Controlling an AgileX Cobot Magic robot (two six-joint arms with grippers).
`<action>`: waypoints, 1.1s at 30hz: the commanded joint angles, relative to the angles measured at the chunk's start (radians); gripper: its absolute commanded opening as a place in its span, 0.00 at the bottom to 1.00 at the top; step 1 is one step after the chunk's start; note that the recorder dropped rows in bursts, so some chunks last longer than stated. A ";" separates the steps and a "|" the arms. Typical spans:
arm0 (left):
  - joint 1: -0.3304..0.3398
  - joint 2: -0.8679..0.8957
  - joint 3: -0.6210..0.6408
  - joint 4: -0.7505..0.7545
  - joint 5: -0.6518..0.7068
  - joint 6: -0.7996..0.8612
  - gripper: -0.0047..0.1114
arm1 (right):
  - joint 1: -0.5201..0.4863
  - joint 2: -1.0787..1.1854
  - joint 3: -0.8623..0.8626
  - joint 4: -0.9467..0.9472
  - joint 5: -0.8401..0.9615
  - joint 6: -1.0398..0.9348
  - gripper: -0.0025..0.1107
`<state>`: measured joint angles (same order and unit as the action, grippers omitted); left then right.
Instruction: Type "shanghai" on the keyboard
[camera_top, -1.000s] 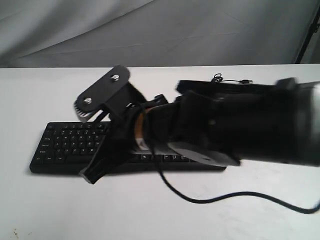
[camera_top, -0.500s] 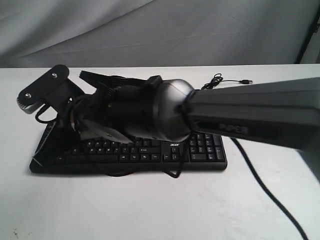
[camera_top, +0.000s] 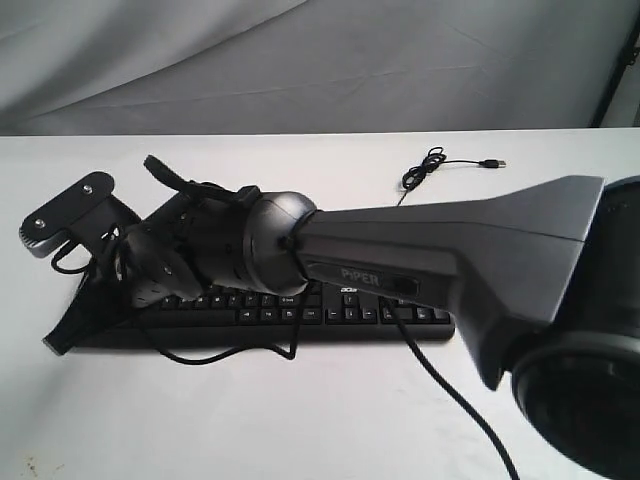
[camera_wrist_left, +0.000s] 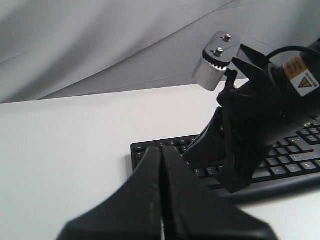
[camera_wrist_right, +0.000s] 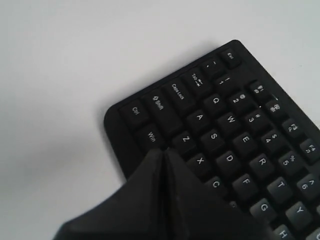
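The white surface (camera_top: 300, 420) carries the whole setup and runs back to a grey fabric backdrop (camera_top: 320, 60).

The right arm (camera_top: 440, 250), a dark grey unit marked "PIPER", reaches from the right across the middle to the left end of the keyboard and hides most of the key field in the exterior view.

The black keyboard (camera_top: 380, 312) lies flat on the surface, near the centre, long side facing the viewer. Only its lower rows show clearly past the arm.

The right fingers (camera_wrist_right: 160, 165) are pressed together to a single point. In the right wrist view that point sits over the lower left corner of the key field, between the Win and Z keys. Contact with a key cannot be confirmed.

The left fingers (camera_wrist_left: 157, 165) are likewise together, with only a thin seam between them. They are held high above the surface, short of the keyboard.

A thin black USB cable (camera_top: 425, 170) lies loosely coiled on the surface behind the keyboard, plug free.
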<state>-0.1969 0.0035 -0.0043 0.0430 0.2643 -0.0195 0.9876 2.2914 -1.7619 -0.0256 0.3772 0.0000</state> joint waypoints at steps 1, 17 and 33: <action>-0.005 -0.003 0.004 0.001 -0.005 -0.003 0.04 | -0.032 0.010 -0.008 0.026 -0.071 -0.030 0.02; -0.005 -0.003 0.004 0.001 -0.005 -0.003 0.04 | -0.064 0.182 -0.275 0.074 0.061 -0.130 0.02; -0.005 -0.003 0.004 0.001 -0.005 -0.003 0.04 | -0.071 0.213 -0.275 0.035 0.049 -0.160 0.02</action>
<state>-0.1969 0.0035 -0.0043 0.0430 0.2643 -0.0195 0.9239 2.5075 -2.0303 0.0212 0.4400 -0.1560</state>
